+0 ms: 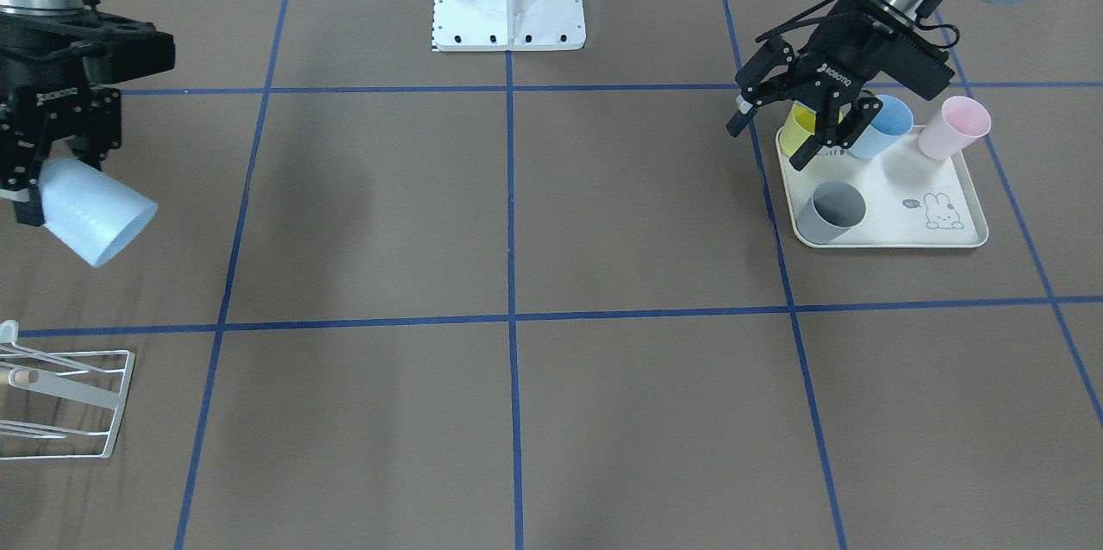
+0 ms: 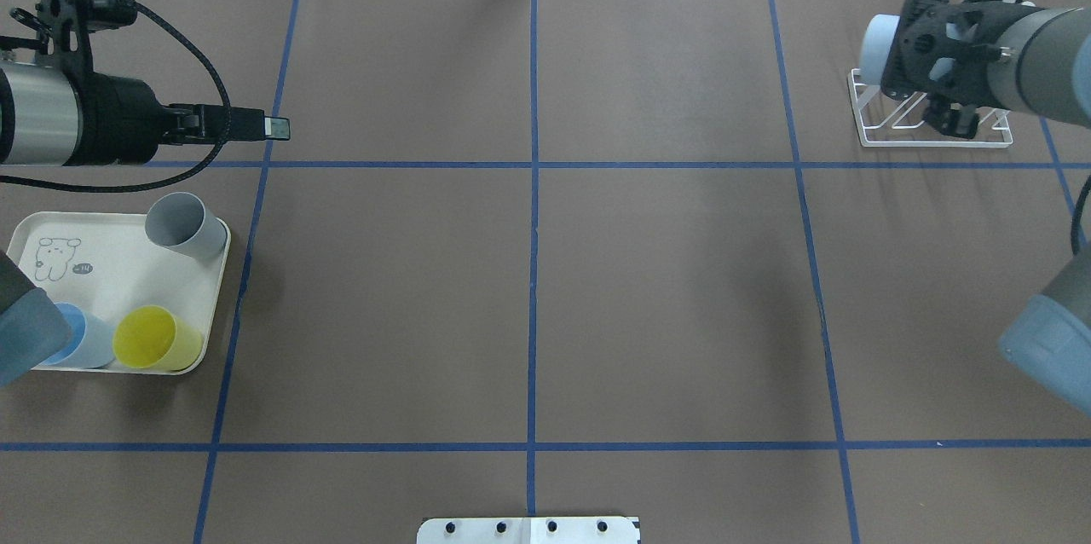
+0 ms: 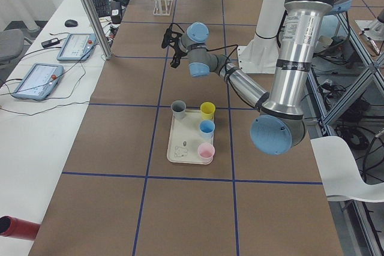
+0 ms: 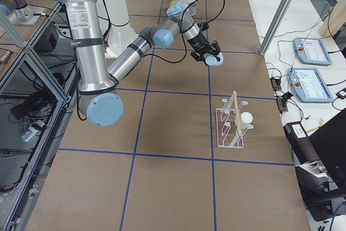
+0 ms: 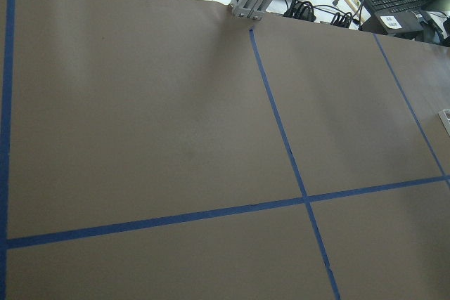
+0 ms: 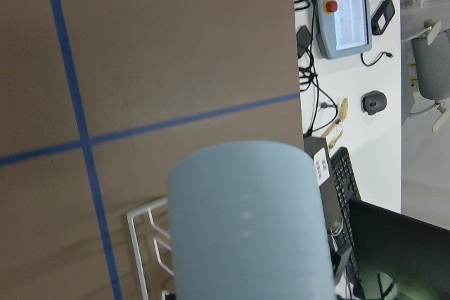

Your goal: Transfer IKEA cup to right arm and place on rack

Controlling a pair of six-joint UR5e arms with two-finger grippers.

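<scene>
Exterior front-facing view: the right tool pinches the pale blue IKEA cup near its closed end. The cup is tilted, with its open mouth angled down and away from the tool, and it hangs clear above the table. The rack stands on the table ahead of the cup at the view's lower left; one of its thin white prongs already carries a white cup.

The left tool has its fingers spread and holds nothing. It hovers beside the cream rabbit-print tray, on which a grey cup, a yellow cup, a blue cup and a pink cup stand.

Overhead exterior view: cup and rack overlap in the picture, but the exterior right view shows them apart, the cup raised and short of the frame.

Step in hand, as judged: the handover appears complete, since only the right arm holds the cup, and the carry toward the rack is under way. The next move calls for bringing the cup's mouth in line with a prong. The cup must then be lowered so the prong enters the opening, and the fingers parted only once the cup is seated. A misaligned mouth could knock the light frame aside.
</scene>
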